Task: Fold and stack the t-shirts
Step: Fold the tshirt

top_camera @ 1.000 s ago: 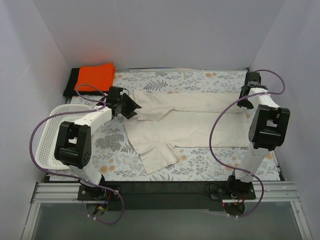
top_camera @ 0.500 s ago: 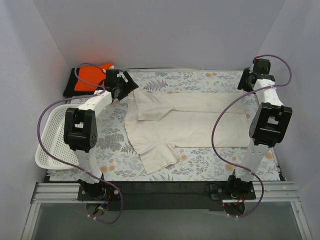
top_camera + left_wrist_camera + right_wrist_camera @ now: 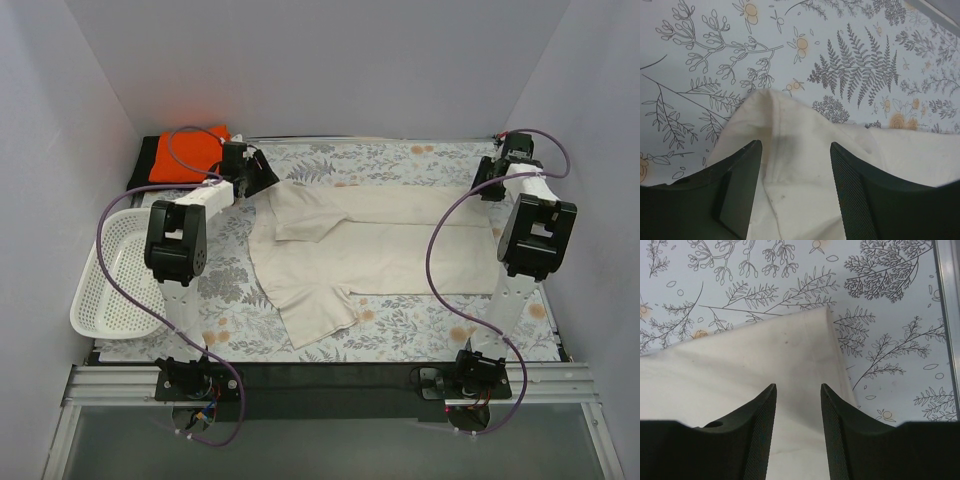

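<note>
The cream t-shirt [image 3: 370, 245] lies spread across the middle of the flowered worktop [image 3: 400, 155]. The left claw [image 3: 262, 178] sits over its far left corner and the right claw [image 3: 487, 185] over its far right corner, both parted and gripping nothing. The orange t-shirt [image 3: 190, 150] lies folded on the black t-shirt [image 3: 143, 165] at far left.

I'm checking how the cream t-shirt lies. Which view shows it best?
The top external view: the whole cream t-shirt lies spread on the floral table cover. The left wrist view shows just one rounded corner, the right wrist view one squarer corner.
</note>
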Robot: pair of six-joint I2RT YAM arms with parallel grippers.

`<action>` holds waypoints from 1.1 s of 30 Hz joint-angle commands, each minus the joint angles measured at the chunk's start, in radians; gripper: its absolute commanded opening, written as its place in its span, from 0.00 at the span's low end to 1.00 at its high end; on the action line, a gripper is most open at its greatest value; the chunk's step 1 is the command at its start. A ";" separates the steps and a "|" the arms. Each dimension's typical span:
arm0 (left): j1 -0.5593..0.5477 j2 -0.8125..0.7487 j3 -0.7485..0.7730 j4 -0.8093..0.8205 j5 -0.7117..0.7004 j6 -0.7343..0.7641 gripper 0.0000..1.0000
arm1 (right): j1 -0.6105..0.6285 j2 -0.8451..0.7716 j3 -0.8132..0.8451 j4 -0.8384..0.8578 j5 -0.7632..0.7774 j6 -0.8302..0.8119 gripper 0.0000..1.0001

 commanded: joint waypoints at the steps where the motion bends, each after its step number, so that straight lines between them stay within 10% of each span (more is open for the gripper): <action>1: -0.001 0.013 0.054 0.058 0.000 0.032 0.53 | -0.016 0.008 0.057 0.042 -0.018 -0.008 0.40; 24: 0.000 0.079 0.037 0.075 0.012 0.037 0.33 | -0.046 0.151 0.141 0.075 -0.094 -0.016 0.40; 33: 0.026 0.092 0.016 0.125 0.003 0.035 0.07 | -0.068 0.180 0.147 0.077 -0.117 -0.039 0.08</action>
